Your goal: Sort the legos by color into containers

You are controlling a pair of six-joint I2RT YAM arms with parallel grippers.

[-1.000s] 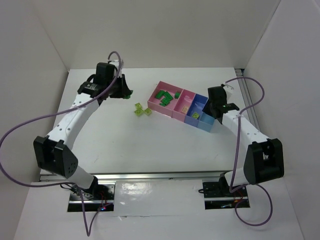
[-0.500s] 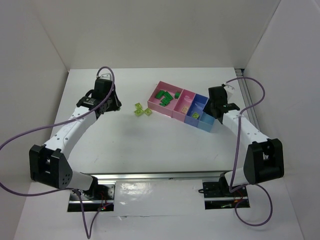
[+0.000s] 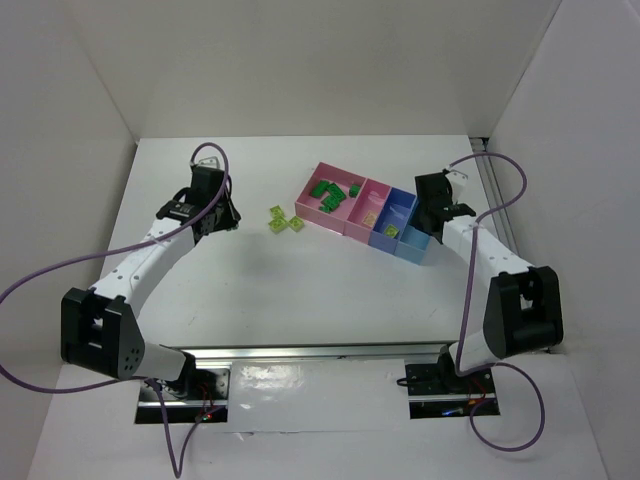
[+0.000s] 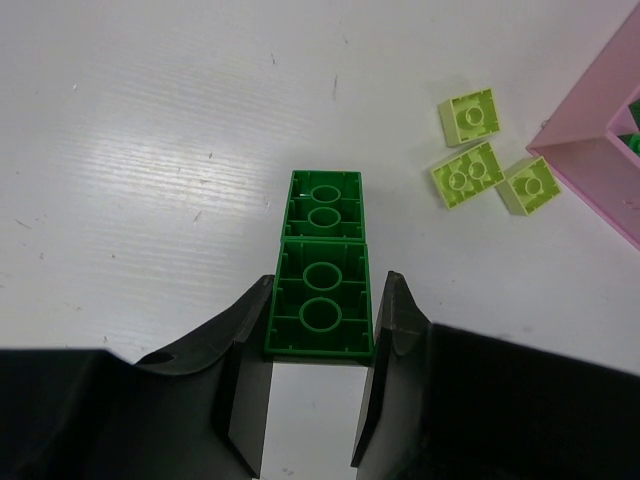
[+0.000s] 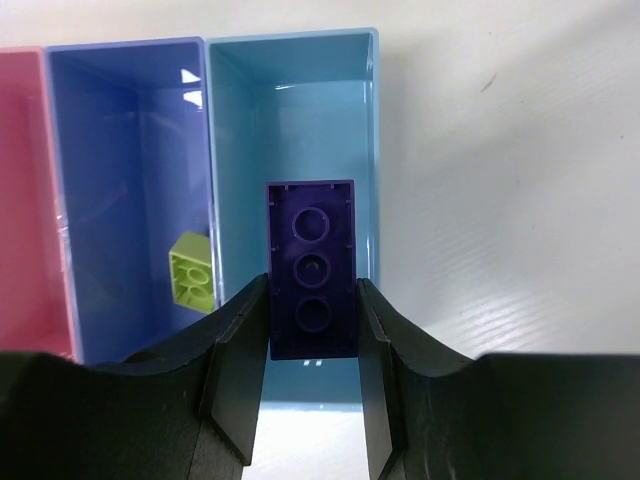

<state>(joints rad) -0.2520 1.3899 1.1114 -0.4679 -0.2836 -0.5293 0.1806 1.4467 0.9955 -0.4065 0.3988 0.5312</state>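
My left gripper (image 4: pixel 325 292) is shut on a dark green lego (image 4: pixel 322 262), two square sections end to end, sticking out past the fingertips over the white table. Three yellow-green legos (image 4: pixel 467 175) lie to its right, beside the pink tray (image 4: pixel 590 150). My right gripper (image 5: pixel 312 292) is shut on a dark purple lego (image 5: pixel 310 250), held over the light-blue tray (image 5: pixel 290 110). The periwinkle tray (image 5: pixel 130 150) beside it holds one yellow-green lego (image 5: pixel 192 270). In the top view the left gripper (image 3: pixel 222 205) is left of the trays and the right gripper (image 3: pixel 432 215) is at their right end.
Several dark green legos (image 3: pixel 330 192) lie in the pink tray (image 3: pixel 312 208). White walls close in the table on the left, the back and the right. Purple cables loop from both arms.
My left gripper has moved left and nearer, away from the trays, with the green lego in it. The right gripper has shifted only slightly over the light-blue tray.
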